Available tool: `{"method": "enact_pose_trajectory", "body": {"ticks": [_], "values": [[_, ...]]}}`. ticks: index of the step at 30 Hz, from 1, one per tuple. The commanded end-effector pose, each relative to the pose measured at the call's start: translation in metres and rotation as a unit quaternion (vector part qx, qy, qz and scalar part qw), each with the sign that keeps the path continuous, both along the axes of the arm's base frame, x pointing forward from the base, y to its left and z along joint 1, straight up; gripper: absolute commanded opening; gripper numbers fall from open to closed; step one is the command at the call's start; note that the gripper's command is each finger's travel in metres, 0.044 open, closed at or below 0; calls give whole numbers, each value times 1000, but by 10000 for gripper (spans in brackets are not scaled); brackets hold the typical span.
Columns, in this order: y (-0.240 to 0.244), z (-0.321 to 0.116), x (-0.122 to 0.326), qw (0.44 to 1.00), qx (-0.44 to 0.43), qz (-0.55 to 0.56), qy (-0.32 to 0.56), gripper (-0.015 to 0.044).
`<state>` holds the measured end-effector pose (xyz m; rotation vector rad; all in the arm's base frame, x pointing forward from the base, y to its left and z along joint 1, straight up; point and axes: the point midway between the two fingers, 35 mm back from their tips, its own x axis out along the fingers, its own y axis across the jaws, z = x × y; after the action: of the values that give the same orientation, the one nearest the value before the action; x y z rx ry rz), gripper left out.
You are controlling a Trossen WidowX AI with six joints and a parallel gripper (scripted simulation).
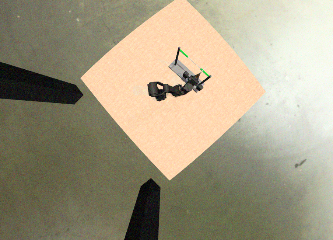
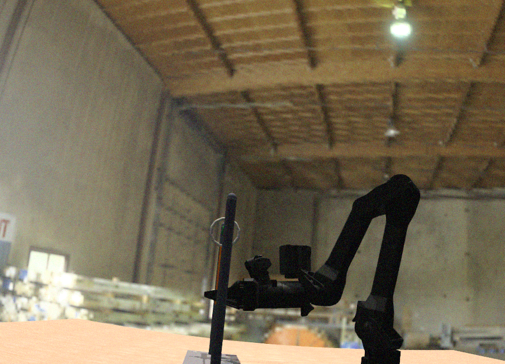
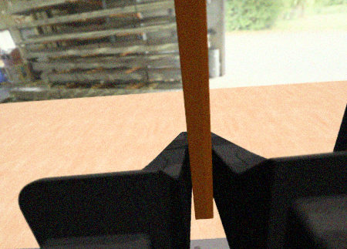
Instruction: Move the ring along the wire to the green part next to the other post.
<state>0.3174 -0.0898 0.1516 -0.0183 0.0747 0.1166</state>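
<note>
Ring point(image 1: 202, 70) point(image 2: 210, 230) hangs on green wire point(image 1: 205, 72) nr right post point(image 1: 206, 79), handle point(image 2: 219, 266) point(image 3: 197, 104) down. Gripper point(image 1: 198, 75) point(image 2: 210, 294) point(image 3: 194, 138) nearly shut, fingers clamped on handle's lower pt. Arm point(image 1: 172, 89) point(image 2: 379, 246) reaches in from left, over base point(image 1: 174, 66) point(image 2: 195, 357).

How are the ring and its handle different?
The ring is round, but the handle is long and straight. The ring is pale grey; the handle is orange. The end effector grips the handle, not the ring. Both are thin.
</note>
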Motion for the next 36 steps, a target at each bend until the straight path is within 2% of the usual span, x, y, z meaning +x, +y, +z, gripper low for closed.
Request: {"method": "enact_pose_trajectory", "body": {"ticks": [1, 36], "values": [[1, 7, 0, 1000, -1, 4, -2, -150], [14, 7, -1, 1000, 0, 6, -1, -150]]}}
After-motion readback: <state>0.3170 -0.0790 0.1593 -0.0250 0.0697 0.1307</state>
